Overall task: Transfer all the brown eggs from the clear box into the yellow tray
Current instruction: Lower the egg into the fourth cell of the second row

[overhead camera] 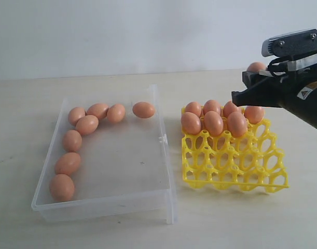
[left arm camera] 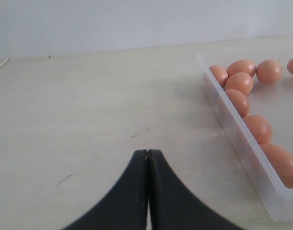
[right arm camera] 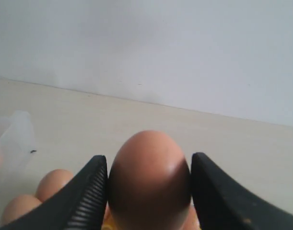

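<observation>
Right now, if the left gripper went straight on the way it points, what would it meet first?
Nothing close, as far as the left wrist view shows: the shut left gripper points across bare table, and the clear box lies off to one side. Depth is hard to judge.

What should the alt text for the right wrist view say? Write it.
A black gripper holds a brown egg between its two fingers, close to the camera. More eggs show beside it, with a pale table and white wall behind.
</observation>
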{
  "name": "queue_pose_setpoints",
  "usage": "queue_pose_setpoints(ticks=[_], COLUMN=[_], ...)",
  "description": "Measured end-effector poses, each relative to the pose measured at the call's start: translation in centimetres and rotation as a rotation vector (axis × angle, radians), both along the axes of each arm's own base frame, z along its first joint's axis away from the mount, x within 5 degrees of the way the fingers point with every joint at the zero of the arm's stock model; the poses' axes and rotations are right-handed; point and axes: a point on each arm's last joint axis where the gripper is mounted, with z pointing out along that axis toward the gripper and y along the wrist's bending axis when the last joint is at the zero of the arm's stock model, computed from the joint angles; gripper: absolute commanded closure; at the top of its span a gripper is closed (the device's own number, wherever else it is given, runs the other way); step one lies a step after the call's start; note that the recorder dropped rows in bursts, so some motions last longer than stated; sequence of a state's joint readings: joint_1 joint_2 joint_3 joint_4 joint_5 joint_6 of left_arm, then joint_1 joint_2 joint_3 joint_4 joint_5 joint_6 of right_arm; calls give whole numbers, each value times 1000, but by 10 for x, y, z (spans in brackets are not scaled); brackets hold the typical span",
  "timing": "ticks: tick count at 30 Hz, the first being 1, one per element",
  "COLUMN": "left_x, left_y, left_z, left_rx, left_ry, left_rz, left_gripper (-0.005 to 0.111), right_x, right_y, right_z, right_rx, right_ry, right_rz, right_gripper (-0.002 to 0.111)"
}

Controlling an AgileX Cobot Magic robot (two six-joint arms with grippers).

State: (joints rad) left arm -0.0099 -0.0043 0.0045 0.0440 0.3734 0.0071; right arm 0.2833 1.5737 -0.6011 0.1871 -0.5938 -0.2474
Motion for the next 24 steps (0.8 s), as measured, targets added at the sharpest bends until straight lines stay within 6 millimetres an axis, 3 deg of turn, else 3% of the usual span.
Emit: queue_pose_setpoints(ticks=[9, 24], left_x=[0, 0], left_y=[0, 0], left_z=[0, 0], left_rx=[0, 0], left_ry=[0, 0], left_rz=[0, 0], left_gripper=[107, 107], right_x=[10, 19], right_y=[-21, -31], right_z=[-25, -72], right_rx=[-39, -112], right_ry=[26, 107], right_rz=[-65, -91], right_gripper=[108, 108])
